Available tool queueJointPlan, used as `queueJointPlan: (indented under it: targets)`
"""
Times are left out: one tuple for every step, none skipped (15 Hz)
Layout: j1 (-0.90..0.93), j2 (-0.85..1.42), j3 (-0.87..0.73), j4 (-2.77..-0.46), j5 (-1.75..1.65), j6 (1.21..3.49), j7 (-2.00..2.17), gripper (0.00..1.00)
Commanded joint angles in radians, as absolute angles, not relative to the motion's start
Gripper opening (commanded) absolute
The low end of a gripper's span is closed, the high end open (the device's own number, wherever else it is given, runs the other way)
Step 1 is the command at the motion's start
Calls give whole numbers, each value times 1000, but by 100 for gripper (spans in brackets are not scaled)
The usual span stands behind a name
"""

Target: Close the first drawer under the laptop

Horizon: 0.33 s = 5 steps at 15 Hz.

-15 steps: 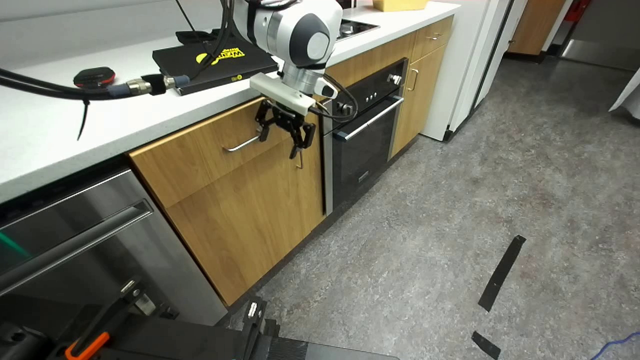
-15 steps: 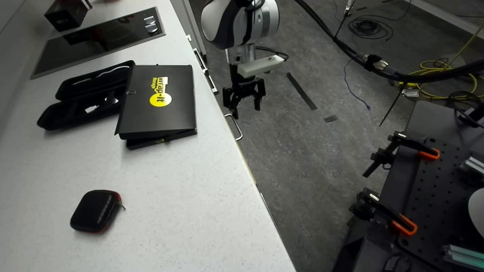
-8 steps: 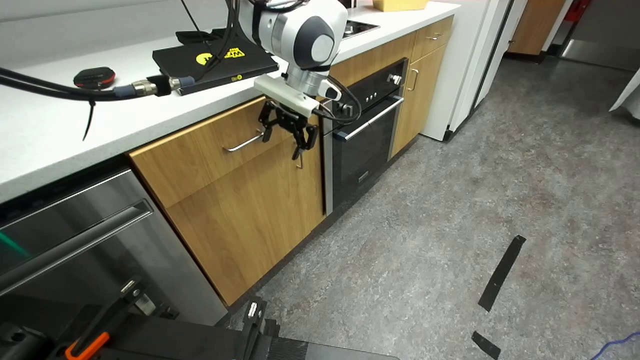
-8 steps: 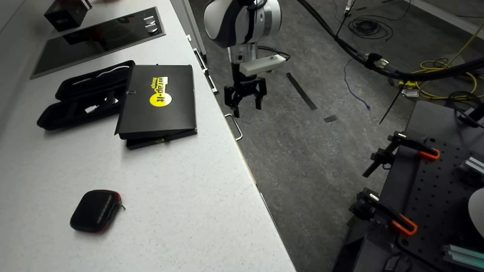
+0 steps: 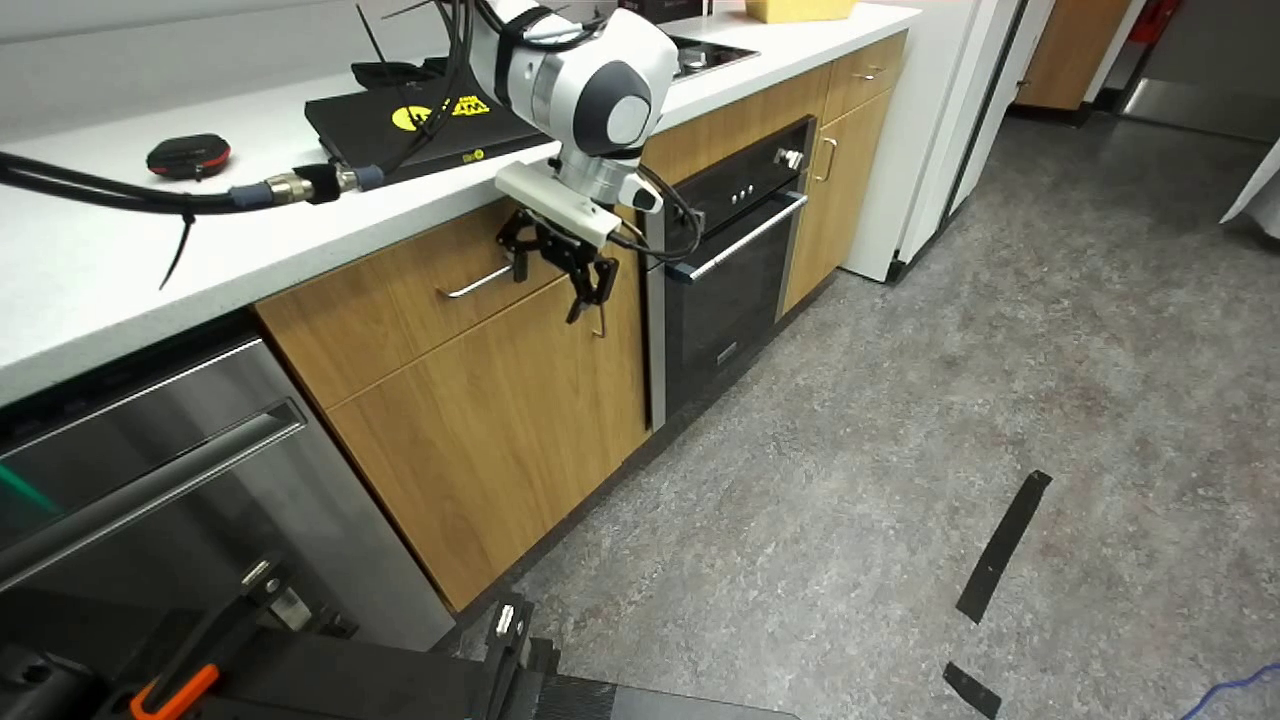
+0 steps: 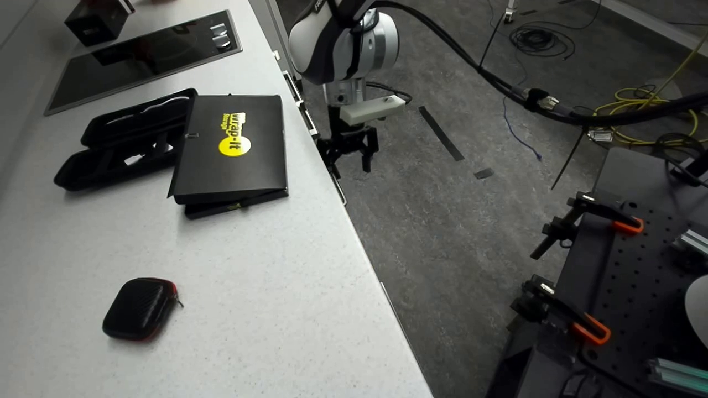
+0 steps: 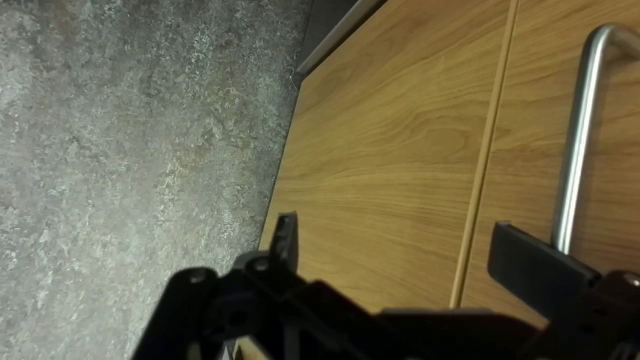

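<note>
The drawer [image 5: 360, 325] has a light-wood front that looks level with the door below it. Its silver bar handle [image 5: 478, 283] shows in an exterior view and in the wrist view [image 7: 575, 150]. The laptop [image 5: 365, 135], a flat black item with a yellow logo, lies on the counter above the drawer; it also shows in an exterior view [image 6: 232, 177]. My gripper [image 5: 546, 292] is open and empty at the drawer front. In the wrist view, one finger of the gripper [image 7: 395, 225] is at the handle's end, overlapping it; contact cannot be told. The other finger is over the lower door.
A grey steel appliance [image 5: 230, 480] stands on one side of the drawer, a black oven [image 5: 735, 300] on the other. A small round black case [image 6: 141, 308] and an open black case [image 6: 121, 149] lie on the counter [image 6: 265, 309]. A cable hangs from the arm.
The drawer front and handle have moved in toward the counter, and the drawer's top edge no longer shows. My gripper has moved the same way, staying open.
</note>
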State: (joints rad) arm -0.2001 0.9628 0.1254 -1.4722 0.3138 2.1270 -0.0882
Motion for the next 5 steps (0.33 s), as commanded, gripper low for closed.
queueJointPlan:
  targets:
    - [-188, 1003, 149, -1415, 351, 2094, -107, 100]
    - [-191, 969, 114, -1460, 324, 2119, -104, 100]
    - [-191, 969, 114, -1459, 324, 2118, -105, 100]
    - [-191, 969, 114, -1459, 324, 2118, -105, 100]
    - [-191, 969, 114, -1459, 324, 2118, -106, 100]
